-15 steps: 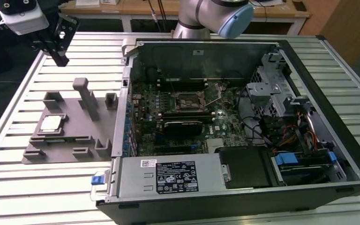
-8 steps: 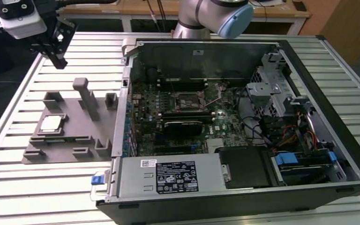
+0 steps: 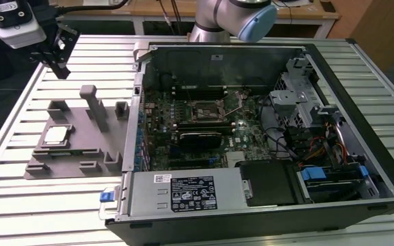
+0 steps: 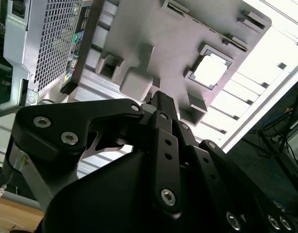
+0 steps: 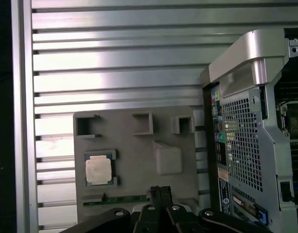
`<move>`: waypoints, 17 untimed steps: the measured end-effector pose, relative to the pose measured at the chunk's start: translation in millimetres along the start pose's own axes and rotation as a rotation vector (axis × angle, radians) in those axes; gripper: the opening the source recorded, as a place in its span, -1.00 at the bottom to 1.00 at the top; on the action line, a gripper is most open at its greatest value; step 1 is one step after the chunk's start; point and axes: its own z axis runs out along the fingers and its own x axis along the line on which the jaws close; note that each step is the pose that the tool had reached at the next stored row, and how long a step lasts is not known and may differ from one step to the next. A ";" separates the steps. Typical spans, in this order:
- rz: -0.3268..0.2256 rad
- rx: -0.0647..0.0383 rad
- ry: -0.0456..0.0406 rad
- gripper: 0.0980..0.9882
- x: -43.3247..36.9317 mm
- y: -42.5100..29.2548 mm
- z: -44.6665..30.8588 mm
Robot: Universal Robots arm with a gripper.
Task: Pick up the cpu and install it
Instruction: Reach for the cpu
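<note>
Currently the step in hand is the approach to the pick; nothing is lifted yet.

Exterior view: the gripper (image 3: pixel 53 56) hangs above the slatted table (image 3: pixel 19 205), beyond the far edge of the grey fixture tray (image 3: pixel 80 138) and well apart from the cpu (image 3: pixel 55 134). The cpu lies flat in a square recess of the tray, toward the exterior view's left. The open computer case (image 3: pixel 389 154) stands just beside the tray and contains the motherboard (image 3: pixel 204 128). I judge the socket (image 3: pixel 207 108) near its centre to be vacant, though fine detail is hard to tell.

Second wrist view: the gripper (image 4: pixel 158 99) has its fingertips closed together with nothing between them. The cpu (image 4: pixel 209 70) sits square in its recess, framed by corner stops on the tray (image 4: pixel 178 34).

First wrist view: the gripper (image 5: pixel 161 191) is offset from the cpu (image 5: pixel 98 170), over the tray (image 5: pixel 134 155).

To do this step well, I would centre the tool over the chip and align the fingers parallel to two opposite edges. I would open wide enough to clear the pale rim and descend vertically, gripping by the edges only. The main risk is tilting the chip against the corner stops.
</note>
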 end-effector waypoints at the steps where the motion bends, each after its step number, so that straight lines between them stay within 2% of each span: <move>1: 0.000 0.000 0.0001 -0.98 1.1 -0.1 0.7; 10: 0.000 0.000 0.0000 -0.98 12.9 -1.5 8.6; 17: 0.000 0.000 0.0000 -0.98 23.5 -3.0 20.2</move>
